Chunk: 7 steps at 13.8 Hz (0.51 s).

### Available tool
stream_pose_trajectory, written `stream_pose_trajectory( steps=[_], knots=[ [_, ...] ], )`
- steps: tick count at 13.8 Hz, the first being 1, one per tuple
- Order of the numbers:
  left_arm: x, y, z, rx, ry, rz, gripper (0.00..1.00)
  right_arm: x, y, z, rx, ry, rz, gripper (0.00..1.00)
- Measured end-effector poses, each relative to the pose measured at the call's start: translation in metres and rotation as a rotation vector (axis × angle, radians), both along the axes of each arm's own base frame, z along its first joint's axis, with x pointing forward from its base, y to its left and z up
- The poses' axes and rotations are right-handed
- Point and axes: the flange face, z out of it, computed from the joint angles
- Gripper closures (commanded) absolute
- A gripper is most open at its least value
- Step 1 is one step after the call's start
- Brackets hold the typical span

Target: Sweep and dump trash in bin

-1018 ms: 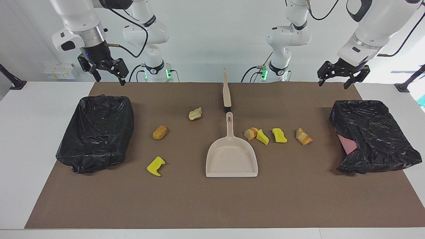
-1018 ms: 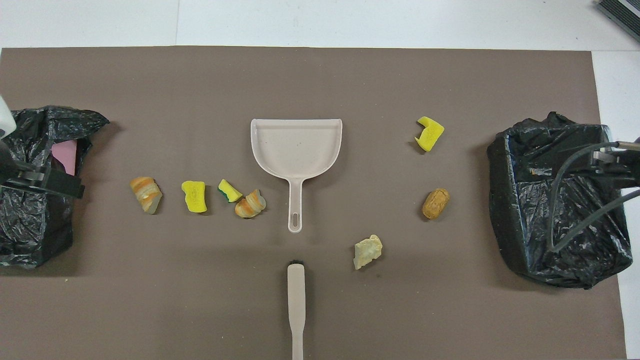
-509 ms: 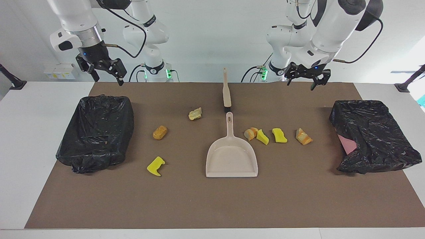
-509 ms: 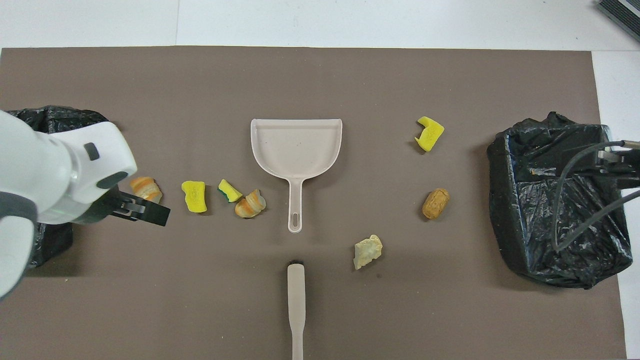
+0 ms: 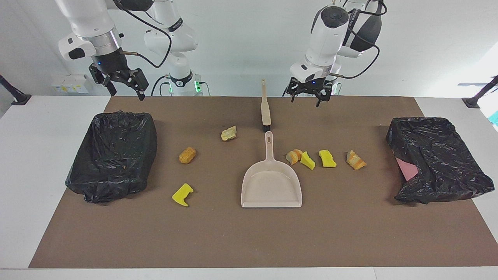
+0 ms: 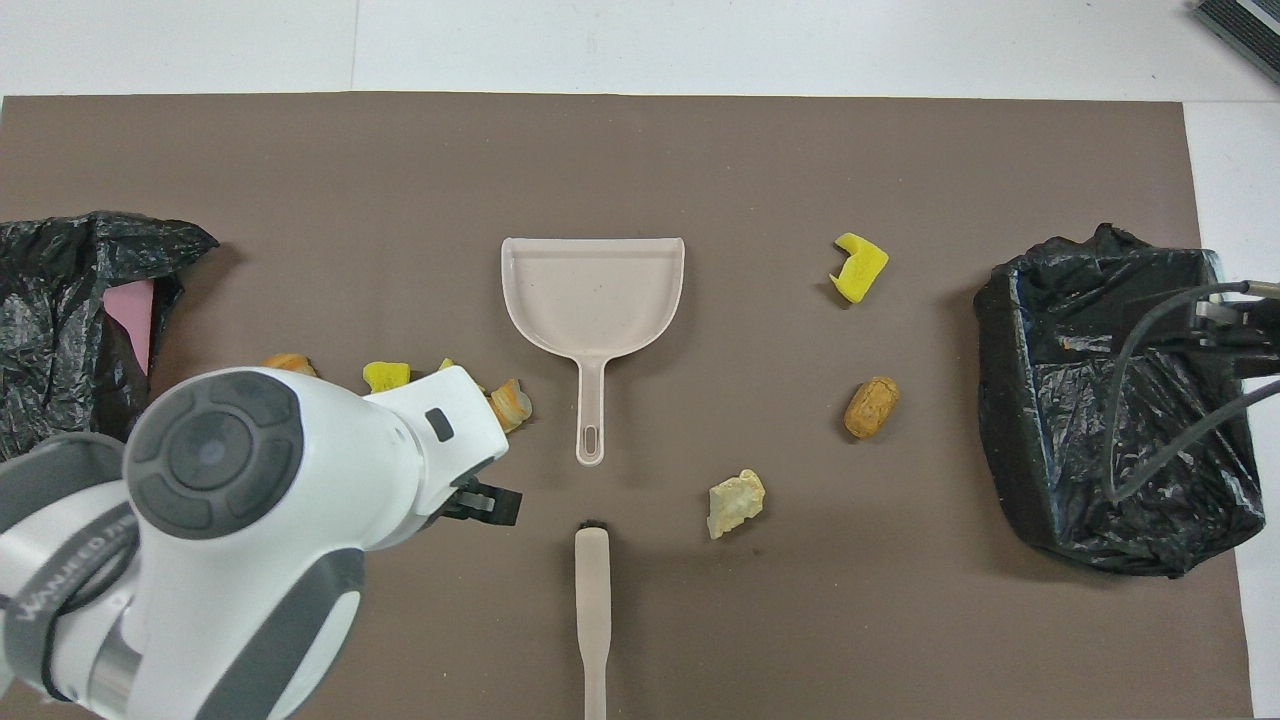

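Facing view shows four trash scraps [image 5: 326, 158] in a row beside the dustpan [image 5: 271, 186]; overhead, the left arm covers most of them. Three more lie toward the right arm's bin [image 5: 113, 153]. Left gripper [image 5: 308, 98] hangs wide, empty, over bare mat beside the brush [image 5: 265, 105]. Right gripper [image 5: 123, 86] wide, empty, above the mat's edge.

The left arm [image 6: 200, 540] bears partly readable lettering.

Beige dustpan [image 5: 271, 189], brush [image 5: 265, 107], two black-bagged bins [image 5: 113, 155] on brown mat [image 5: 249, 237].
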Motion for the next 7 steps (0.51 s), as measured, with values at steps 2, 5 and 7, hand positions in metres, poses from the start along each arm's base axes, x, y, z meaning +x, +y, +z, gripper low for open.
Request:
stream_pose_trajectory(
  steps=[2,5,7],
  knots=[
    [-0.028,-0.025,-0.025,0.009,0.005,0.022,0.0,0.0,0.0,0.0,0.0,0.002,0.0,0.0],
    [-0.074,-0.064,-0.067,0.007,-0.011,0.06,0.0,0.0,0.0,-0.001,0.0,0.005,0.0,0.0],
    [-0.104,-0.082,-0.097,-0.005,-0.029,0.095,0.0,0.0,0.0,-0.001,0.0,0.005,0.0,0.0]
  ],
)
